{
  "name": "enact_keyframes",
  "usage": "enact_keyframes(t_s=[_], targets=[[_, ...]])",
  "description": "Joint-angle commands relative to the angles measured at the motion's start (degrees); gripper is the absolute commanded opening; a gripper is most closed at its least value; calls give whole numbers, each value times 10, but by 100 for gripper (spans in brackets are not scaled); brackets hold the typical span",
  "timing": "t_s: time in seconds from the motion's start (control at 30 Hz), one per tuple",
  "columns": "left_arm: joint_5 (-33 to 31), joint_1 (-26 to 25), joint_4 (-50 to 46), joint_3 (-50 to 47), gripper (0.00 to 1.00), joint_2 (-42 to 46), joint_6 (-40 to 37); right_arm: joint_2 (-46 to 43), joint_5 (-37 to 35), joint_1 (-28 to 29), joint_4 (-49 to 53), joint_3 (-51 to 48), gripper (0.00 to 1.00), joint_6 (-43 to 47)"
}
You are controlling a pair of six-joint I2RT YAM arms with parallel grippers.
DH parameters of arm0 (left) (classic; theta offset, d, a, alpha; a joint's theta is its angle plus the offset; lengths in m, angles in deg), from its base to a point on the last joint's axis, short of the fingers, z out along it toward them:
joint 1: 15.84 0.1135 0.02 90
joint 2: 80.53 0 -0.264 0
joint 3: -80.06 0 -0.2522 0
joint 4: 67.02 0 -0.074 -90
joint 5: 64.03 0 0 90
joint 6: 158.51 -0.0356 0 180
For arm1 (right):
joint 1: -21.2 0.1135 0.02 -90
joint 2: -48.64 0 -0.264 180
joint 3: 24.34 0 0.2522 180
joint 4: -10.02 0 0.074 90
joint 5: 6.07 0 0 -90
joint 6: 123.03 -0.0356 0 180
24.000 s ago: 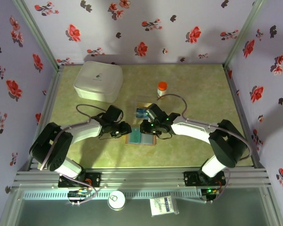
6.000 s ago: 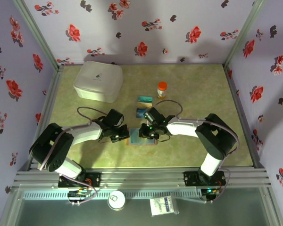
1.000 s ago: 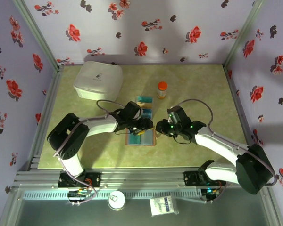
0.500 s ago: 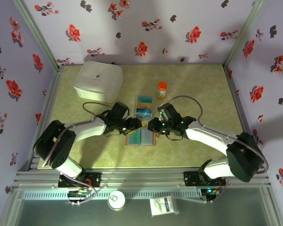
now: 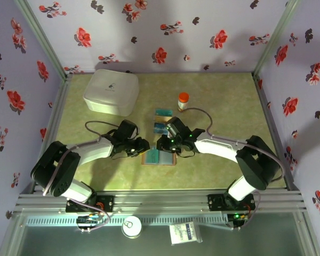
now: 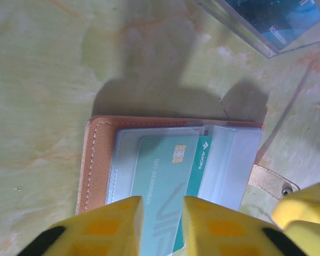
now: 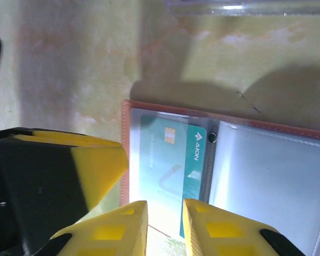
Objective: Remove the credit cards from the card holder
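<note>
The brown card holder (image 5: 159, 157) lies open on the table between both grippers. Its clear sleeves hold one credit card: a teal card (image 6: 160, 170) (image 7: 162, 154) partly covered by a sleeve. My left gripper (image 5: 143, 145) (image 6: 162, 205) hovers by the holder's back left corner with a narrow gap, gripping nothing. My right gripper (image 5: 161, 144) (image 7: 165, 208) stands narrowly open above the holder's (image 7: 125, 138) back edge, nothing between its fingers. Two more blue cards (image 5: 163, 112) (image 5: 160, 127) lie behind the holder.
The blue cards rest in a clear plastic tray (image 6: 277, 21) just beyond the holder. A white lidded box (image 5: 111, 92) sits at the back left. An orange-capped bottle (image 5: 183, 100) stands behind the tray. The holder's snap strap (image 6: 272, 181) sticks out to the right.
Both grippers have shifted left: the right one from beside the holder to over it, the left one toward the holder's left side. The left jaws have narrowed.
</note>
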Motion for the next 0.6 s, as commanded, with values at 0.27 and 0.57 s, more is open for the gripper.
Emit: enact_keyframes(t_s=[0.27, 0.57], targets=[[15, 4, 27, -16, 9, -25, -12, 58, 20, 15, -41, 15, 25, -24], [-7, 4, 12, -26, 1, -34, -24, 73, 29, 16, -47, 16, 26, -23]])
